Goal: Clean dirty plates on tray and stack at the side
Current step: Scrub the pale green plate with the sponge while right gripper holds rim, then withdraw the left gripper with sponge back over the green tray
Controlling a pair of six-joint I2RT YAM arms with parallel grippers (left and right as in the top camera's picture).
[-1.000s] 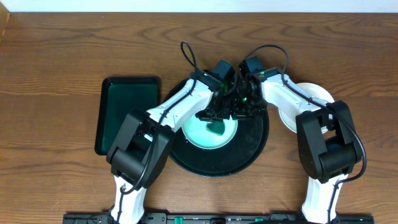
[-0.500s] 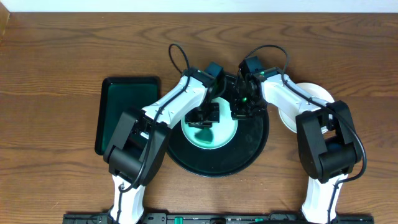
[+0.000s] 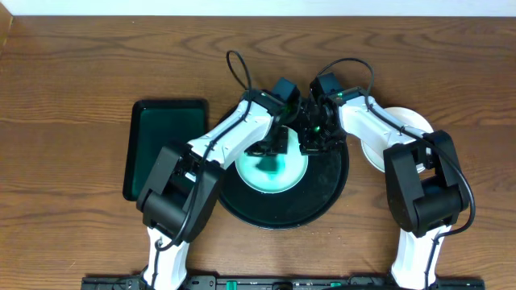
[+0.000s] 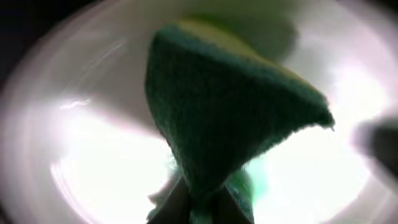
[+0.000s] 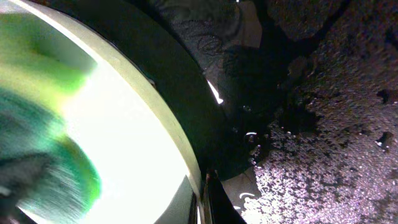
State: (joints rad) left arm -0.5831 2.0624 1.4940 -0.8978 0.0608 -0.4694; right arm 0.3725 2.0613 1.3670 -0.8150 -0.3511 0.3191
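A pale mint plate [image 3: 278, 179] lies on the round black tray [image 3: 322, 197]. My left gripper [image 3: 274, 147] is shut on a dark green sponge and presses it onto the plate. In the left wrist view the sponge [image 4: 230, 118] fills the frame, pinched between the fingers [image 4: 202, 205], over the bright plate [image 4: 93, 162]. My right gripper [image 3: 313, 143] is shut on the plate's right rim. In the right wrist view the fingers [image 5: 202, 199] clamp the plate [image 5: 137, 149] edge over the wet tray [image 5: 336, 155]. A white plate [image 3: 407, 121] lies on the table to the right, partly under my right arm.
A smaller rectangular dark green tray [image 3: 165, 149] lies to the left of the black tray. Both arms meet over the black tray's far half. Bare wooden table [image 3: 81, 72] surrounds the trays.
My left gripper swept the sponge left across the plate, then back toward the middle. The moving sponge looks blurred. My right gripper has held still on the rim.
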